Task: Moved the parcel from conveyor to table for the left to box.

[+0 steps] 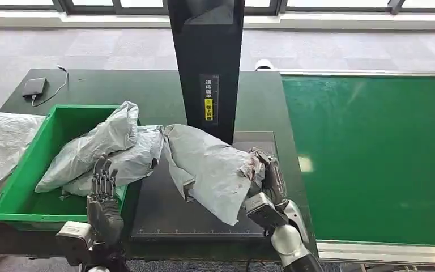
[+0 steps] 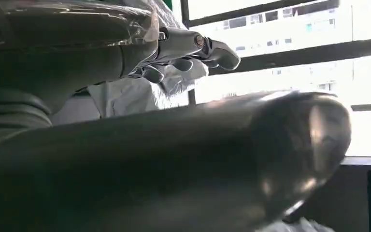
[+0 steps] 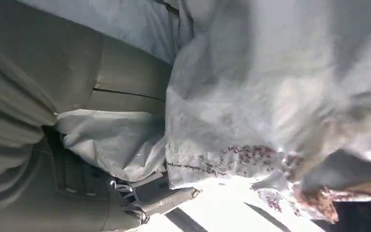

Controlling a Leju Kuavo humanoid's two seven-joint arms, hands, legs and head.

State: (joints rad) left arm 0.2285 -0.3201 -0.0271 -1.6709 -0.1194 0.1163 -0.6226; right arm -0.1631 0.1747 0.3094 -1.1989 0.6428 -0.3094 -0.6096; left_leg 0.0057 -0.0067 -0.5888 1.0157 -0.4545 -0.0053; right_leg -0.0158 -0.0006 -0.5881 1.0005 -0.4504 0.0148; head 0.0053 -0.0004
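The grey plastic parcel (image 1: pixel 212 164) is held tilted above the black platform (image 1: pixel 164 212) in the middle of the table. My right hand (image 1: pixel 266 180) grips its right edge, where the wrapper is crumpled and marked red. The right wrist view shows the parcel (image 3: pixel 270 96) close up, pressed against that hand (image 3: pixel 77 96). My left hand (image 1: pixel 103 198) stands at the front edge of the green box (image 1: pixel 28 153), fingers stretched out and apart, holding nothing. Its fingers (image 2: pixel 193 46) reach toward the grey bags (image 1: pixel 107 150) draped over the box's right rim.
A black post (image 1: pixel 207 62) rises just behind the platform. The green conveyor belt (image 1: pixel 374 153) runs along the right. White bags (image 1: pixel 0 141) lie left of the box, and a dark device with a cable (image 1: pixel 34 86) sits at the table's far left corner.
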